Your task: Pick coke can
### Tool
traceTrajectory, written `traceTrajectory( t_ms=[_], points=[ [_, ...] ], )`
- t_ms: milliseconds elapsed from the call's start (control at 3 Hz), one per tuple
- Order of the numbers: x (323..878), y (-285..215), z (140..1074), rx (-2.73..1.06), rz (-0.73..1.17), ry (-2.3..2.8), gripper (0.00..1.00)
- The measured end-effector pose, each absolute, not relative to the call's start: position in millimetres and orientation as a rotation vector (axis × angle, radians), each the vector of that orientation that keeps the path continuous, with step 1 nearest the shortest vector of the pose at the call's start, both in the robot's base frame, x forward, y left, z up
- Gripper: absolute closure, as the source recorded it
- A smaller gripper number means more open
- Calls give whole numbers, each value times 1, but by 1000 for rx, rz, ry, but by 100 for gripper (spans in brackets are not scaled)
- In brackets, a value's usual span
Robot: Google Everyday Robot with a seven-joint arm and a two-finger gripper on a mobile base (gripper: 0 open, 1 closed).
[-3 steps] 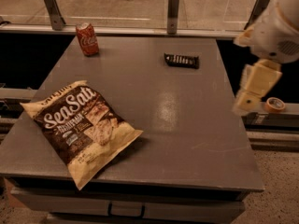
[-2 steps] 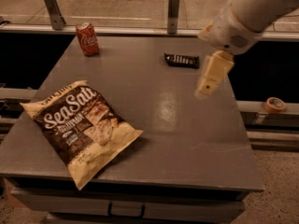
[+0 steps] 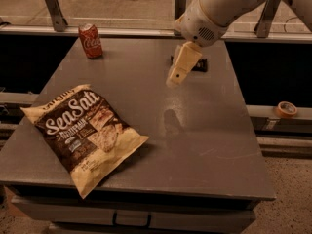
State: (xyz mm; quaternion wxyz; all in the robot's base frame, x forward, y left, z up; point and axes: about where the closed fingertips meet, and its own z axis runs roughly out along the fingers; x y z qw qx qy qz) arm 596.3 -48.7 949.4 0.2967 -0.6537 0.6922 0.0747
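Note:
The coke can (image 3: 90, 41) is a small red can with white script, standing upright at the far left corner of the grey table (image 3: 204, 145). My gripper (image 3: 176, 74) hangs from the white arm above the middle of the table's far half, well to the right of the can and nearer to me. It holds nothing that I can see.
A large Sea Salt chip bag (image 3: 87, 133) lies flat at the near left. A flat dark snack bar (image 3: 197, 65) lies at the far right, partly hidden behind the gripper. A roll of tape (image 3: 286, 109) sits on a ledge beyond the table's right edge.
The arm has swung left from beyond the table's right edge to over the far middle of the table, closer to the can. The can, bag and bar have not moved.

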Motion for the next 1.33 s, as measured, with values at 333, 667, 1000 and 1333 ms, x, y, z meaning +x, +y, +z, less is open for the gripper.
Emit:
traceTrajectory(
  t_ms=[333, 667, 1000, 1333],
  points=[
    [605, -43, 949, -1679, 249, 1825, 0],
    [649, -2, 944, -1569, 351, 1790, 0],
    [705, 54, 940, -1476, 427, 1751, 0],
    [743, 111, 934, -1400, 457, 1758, 0]
  ],
)
